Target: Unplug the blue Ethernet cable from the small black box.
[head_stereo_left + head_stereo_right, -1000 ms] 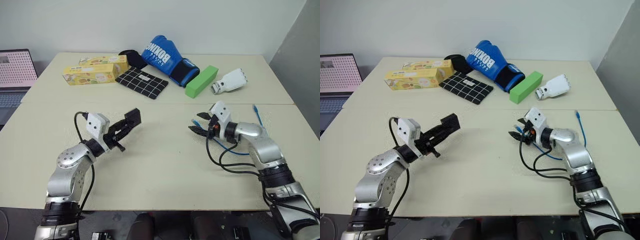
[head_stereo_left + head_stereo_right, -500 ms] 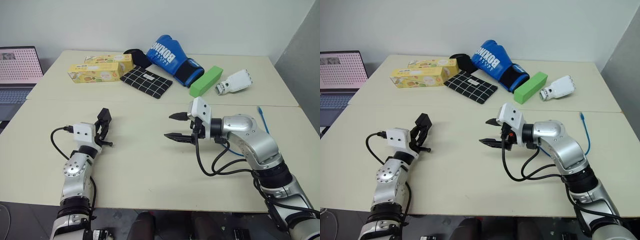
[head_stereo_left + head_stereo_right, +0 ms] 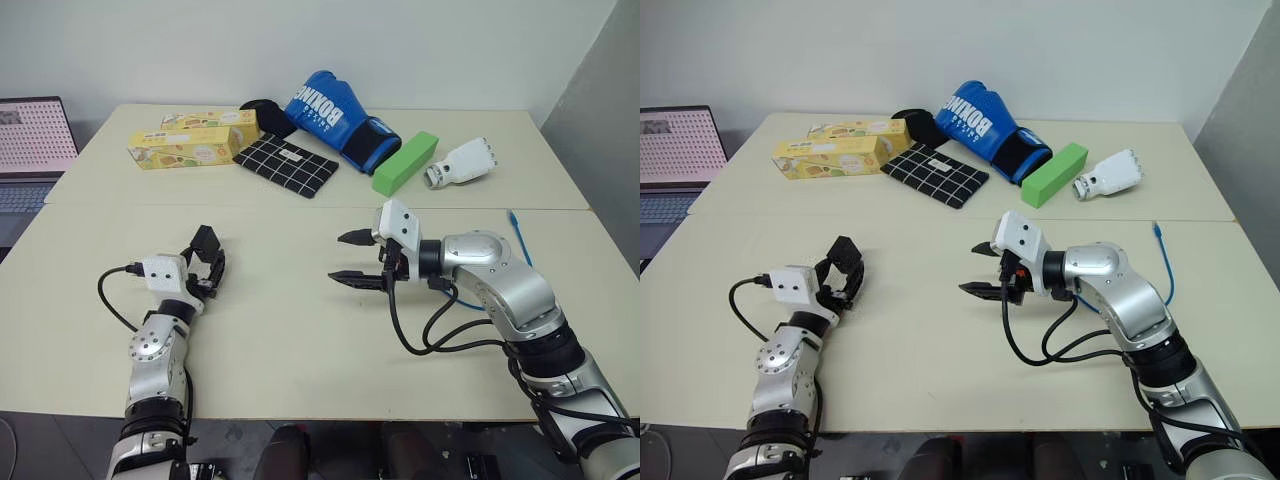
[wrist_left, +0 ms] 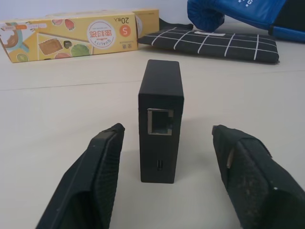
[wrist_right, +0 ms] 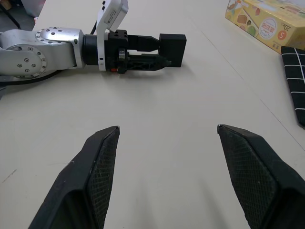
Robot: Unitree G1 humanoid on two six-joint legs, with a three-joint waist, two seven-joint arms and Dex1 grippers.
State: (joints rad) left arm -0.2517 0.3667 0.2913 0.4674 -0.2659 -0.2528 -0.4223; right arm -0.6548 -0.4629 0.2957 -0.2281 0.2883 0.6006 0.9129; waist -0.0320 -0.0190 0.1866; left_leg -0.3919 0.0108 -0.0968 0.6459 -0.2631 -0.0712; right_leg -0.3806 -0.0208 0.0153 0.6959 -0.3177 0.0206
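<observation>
The small black box (image 4: 160, 121) stands on edge on the table between my left gripper's fingers (image 4: 90, 181), which are apart from it on both sides. Its port faces the wrist camera and holds nothing. My left gripper (image 3: 207, 264) is open, low over the table at the front left, with the small black box (image 3: 205, 240) at its fingertips. My right gripper (image 3: 337, 257) hovers open and empty over the table's middle, pointing left toward the small black box (image 5: 172, 47). The blue Ethernet cable (image 3: 516, 228) lies on the table to the right, partly hidden behind my right arm.
Along the back stand yellow cartons (image 3: 190, 146), a black-and-white checked pouch (image 3: 285, 165), a blue boxing glove (image 3: 335, 115), a green block (image 3: 403, 162) and a white object (image 3: 460, 162). A laptop (image 3: 30, 140) sits at the far left. Black wires (image 3: 440, 338) loop under my right arm.
My left arm lowered the black box to the table and to the left, then opened and let it go. My right gripper swung left, away from the blue cable's plug.
</observation>
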